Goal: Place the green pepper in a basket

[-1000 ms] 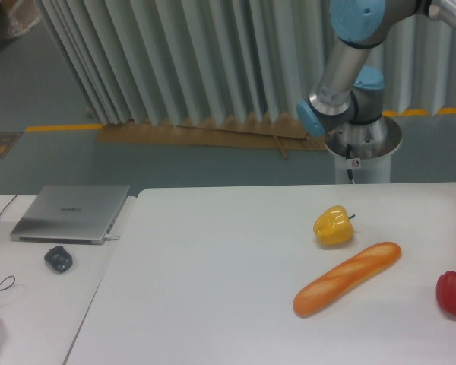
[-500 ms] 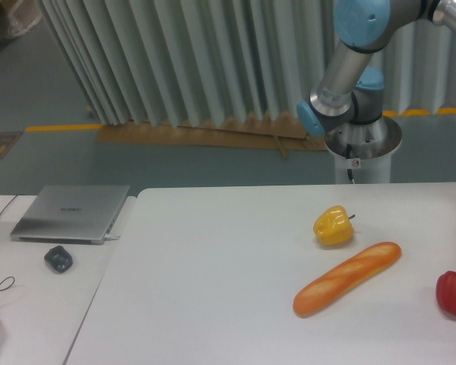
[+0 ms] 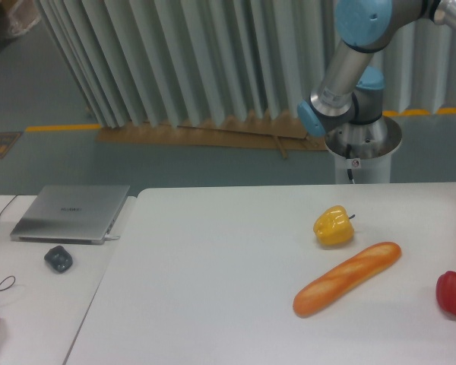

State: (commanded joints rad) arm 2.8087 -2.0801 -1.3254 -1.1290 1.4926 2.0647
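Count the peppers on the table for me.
2: a yellow pepper behind the bread loaf, a red pepper at the right edge. No green one visible; more may lie off-frame.

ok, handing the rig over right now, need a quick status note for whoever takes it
Gripper: out of frame; only the arm's base and lower links show behind the table.
Green pepper and basket: neither in view.
On the table: yellow pepper, bread loaf, red pepper at the right edge.
Done: nothing visible.
Left: find the green pepper, grasp it, place it in a basket.
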